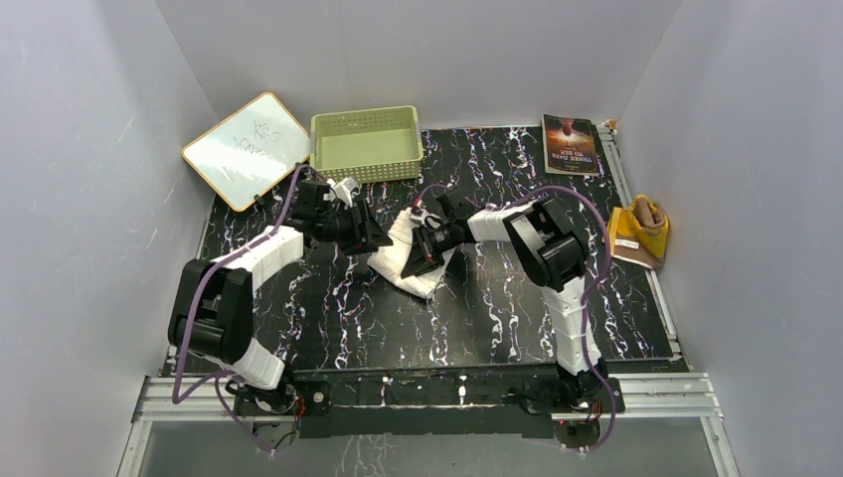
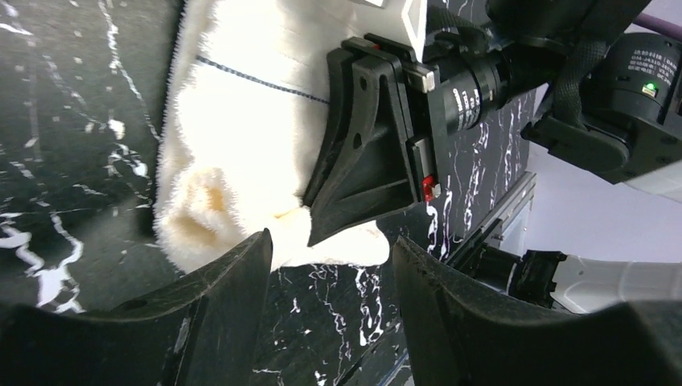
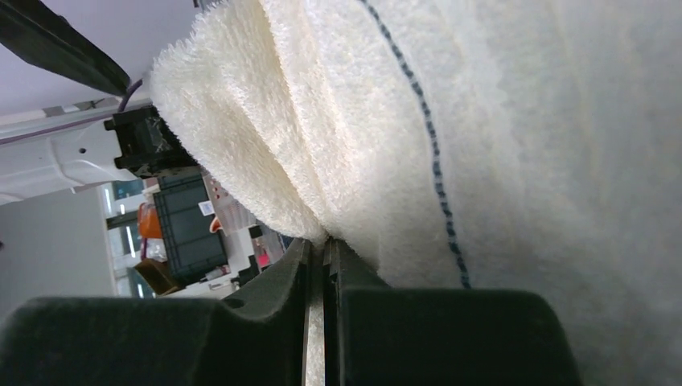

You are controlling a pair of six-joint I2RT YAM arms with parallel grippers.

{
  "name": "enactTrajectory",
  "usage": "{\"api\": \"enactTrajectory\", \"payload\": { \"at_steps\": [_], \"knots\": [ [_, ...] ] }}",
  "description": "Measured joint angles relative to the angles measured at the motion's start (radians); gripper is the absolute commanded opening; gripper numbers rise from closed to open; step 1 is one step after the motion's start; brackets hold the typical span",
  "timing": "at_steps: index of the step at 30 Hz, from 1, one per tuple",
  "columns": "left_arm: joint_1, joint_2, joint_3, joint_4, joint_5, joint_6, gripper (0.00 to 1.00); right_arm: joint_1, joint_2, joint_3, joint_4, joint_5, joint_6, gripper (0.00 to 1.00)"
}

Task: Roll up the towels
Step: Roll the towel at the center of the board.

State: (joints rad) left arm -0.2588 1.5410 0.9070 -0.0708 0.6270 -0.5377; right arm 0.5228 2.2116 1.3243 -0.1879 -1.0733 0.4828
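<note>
You are at the start of the first roll. The white towel (image 1: 396, 263) lies on the table just in front of the green basket (image 1: 368, 171), bunched and partly folded rather than wound into a roll. The right gripper (image 3: 324, 245) has its jaws shut almost flat on a raised fold of that towel, and the right wrist view shows the terry pinched between the pads with layers fanning out above. The left gripper (image 2: 330, 241) sits on the side of the towel nearer the basket with its jaws about half open and nothing between them. The towel's rounded corner (image 2: 201, 217) lies just beyond its fingertips, and the right gripper is close across from it. The brown and yellow bag (image 1: 644, 231) lies well off to the right of the basket at the table's edge. For the next move you need the pinched fold carried over the flat part of the towel so it begins to curl. Meanwhile the left gripper should either press the loose end down or take the corner in front of it, so the cloth does not slide across the table. The two grippers are nearly touching, so bring the left one in slowly and do not let its fingers knock the right one's.
</note>
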Motion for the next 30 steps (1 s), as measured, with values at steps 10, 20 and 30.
{"api": "enactTrajectory", "payload": {
  "at_steps": [10,20,30],
  "knots": [
    [-0.061,0.138,-0.028,0.132,0.022,-0.097,0.52,-0.024,0.023,-0.013,0.062,-0.05,0.09,0.0],
    [-0.064,0.233,-0.026,0.236,-0.044,-0.147,0.51,-0.031,0.026,-0.013,0.064,-0.047,0.095,0.24],
    [-0.074,0.278,-0.012,0.272,-0.044,-0.135,0.48,-0.037,-0.185,-0.025,-0.057,0.287,-0.083,0.45]
  ]
}}
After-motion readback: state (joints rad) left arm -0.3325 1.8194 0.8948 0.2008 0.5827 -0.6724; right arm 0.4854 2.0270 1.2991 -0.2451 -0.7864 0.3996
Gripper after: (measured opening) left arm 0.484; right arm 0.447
